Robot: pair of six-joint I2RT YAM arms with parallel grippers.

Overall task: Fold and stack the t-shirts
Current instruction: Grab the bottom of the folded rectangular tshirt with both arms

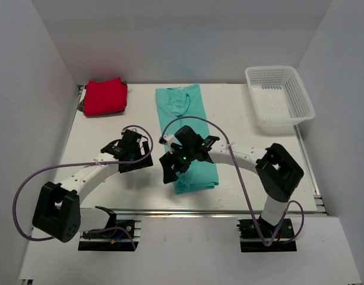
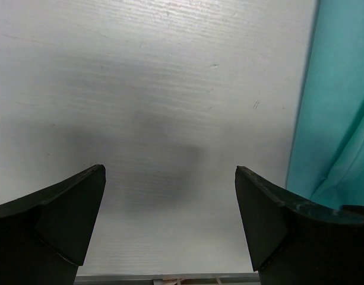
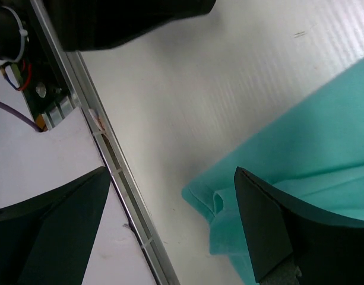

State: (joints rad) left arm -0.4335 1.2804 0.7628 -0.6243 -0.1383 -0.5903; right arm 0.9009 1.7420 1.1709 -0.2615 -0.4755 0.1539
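The teal cotton t-shirt (image 1: 182,107) lies in the middle of the white bench (image 1: 241,119). It is folded lengthwise into a long narrow strip, collar at the far end and hem towards the arms. From above its middle stretch is hidden under the right claw (image 1: 179,160), which hangs over it with nothing between its fingers.

The right wrist camera gives what the overhead view cannot. One hem corner curls up in a small loop, a layered fold edge runs across the cloth, and that end sits near the silver metal rail (image 3: 110,160) along the bench's front edge. The claw's two dark fingers stand wide apart, one over the rail side and one over the teal cloth.

The left wrist camera sees only a straight, smooth side edge of the teal shirt at its right border. The left claw (image 2: 170,178) is spread open over bare bench just beside that edge, holding nothing.

Only the overhead view takes in the bright red t-shirt (image 1: 104,97), a compact folded bundle at the far left corner, well apart from the teal one. A white plastic mesh basket (image 1: 279,95) stands at the far right.
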